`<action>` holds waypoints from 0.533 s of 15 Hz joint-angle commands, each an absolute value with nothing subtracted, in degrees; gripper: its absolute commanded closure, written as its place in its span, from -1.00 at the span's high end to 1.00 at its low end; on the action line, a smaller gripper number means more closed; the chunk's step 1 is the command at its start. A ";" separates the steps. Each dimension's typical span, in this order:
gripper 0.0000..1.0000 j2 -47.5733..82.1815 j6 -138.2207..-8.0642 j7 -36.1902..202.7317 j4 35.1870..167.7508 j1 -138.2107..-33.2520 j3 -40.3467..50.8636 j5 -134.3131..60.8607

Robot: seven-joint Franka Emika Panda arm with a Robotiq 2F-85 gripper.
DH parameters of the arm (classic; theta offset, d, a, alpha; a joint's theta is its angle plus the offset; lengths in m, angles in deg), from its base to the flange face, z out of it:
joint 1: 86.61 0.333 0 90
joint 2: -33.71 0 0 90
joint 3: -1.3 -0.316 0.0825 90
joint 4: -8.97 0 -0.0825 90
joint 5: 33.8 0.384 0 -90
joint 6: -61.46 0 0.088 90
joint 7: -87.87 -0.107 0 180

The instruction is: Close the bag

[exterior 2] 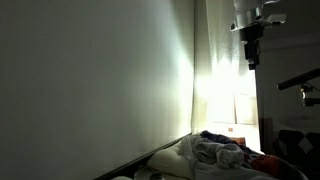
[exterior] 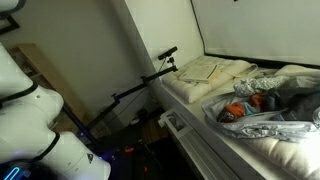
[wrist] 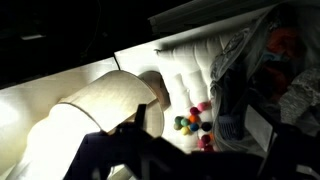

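Contents of the bag (exterior: 272, 108) are seen through its crinkled grey-silver plastic in an exterior view: orange and red items. The bag is laid on the white mattress (exterior: 197, 98), well below the gripper (exterior 2: 251, 62), and its mouth appears open. The gripper is hung high above it; its jaws are spread wide and nothing is held. A flat cream object (exterior: 205, 70) is laid beside the bag. In the wrist view, small coloured balls (wrist: 192, 122) are seen on the mattress, near the bag.
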State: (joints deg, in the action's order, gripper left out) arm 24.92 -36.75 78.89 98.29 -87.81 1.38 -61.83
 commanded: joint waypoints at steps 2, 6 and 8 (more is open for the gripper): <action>1.00 22.50 -32.05 81.40 94.59 -85.59 1.41 -62.64; 1.00 21.20 -26.91 82.75 91.66 -82.15 0.20 -65.13; 1.00 20.50 -24.62 83.47 90.29 -80.33 -0.57 -67.01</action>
State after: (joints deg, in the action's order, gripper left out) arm 22.39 -29.00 81.57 94.19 -82.54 0.31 -64.23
